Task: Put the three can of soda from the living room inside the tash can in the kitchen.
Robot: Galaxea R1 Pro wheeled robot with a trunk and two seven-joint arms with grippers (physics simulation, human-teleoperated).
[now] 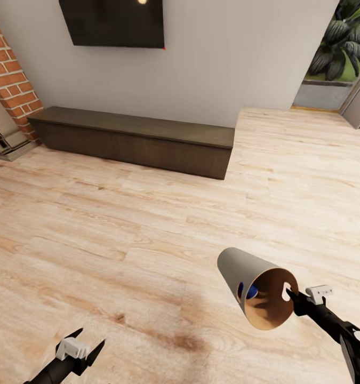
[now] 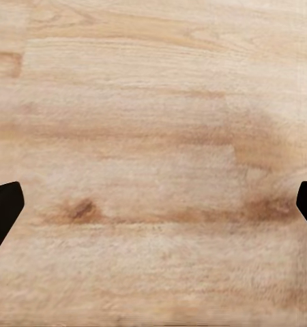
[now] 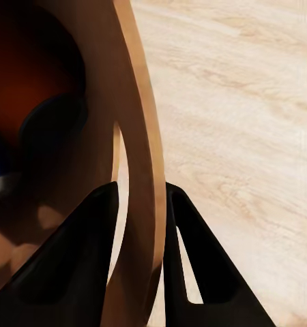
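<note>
- Right pincer point(image 1: 293, 295) clamps the rim of the tash can point(image 1: 242, 272), one finger inside, one outside, holding it tipped on its side above the wood floor point(image 1: 121, 224).
- Dark blue can of soda point(image 1: 251, 291) lies inside the bin.
- Left pincer point(image 1: 89, 341) is spread wide, holding nothing, above the floor.
- Low dark cabinet point(image 1: 137, 140) stands along the white wall.

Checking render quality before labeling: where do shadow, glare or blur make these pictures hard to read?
Head view: soft shadow on the floor beneath the bin; a lamp reflection glares on the TV. Right wrist view: the bin's inside is dark, its contents murky. Left wrist view: floor grain looks soft, the fingers sharp.
</note>
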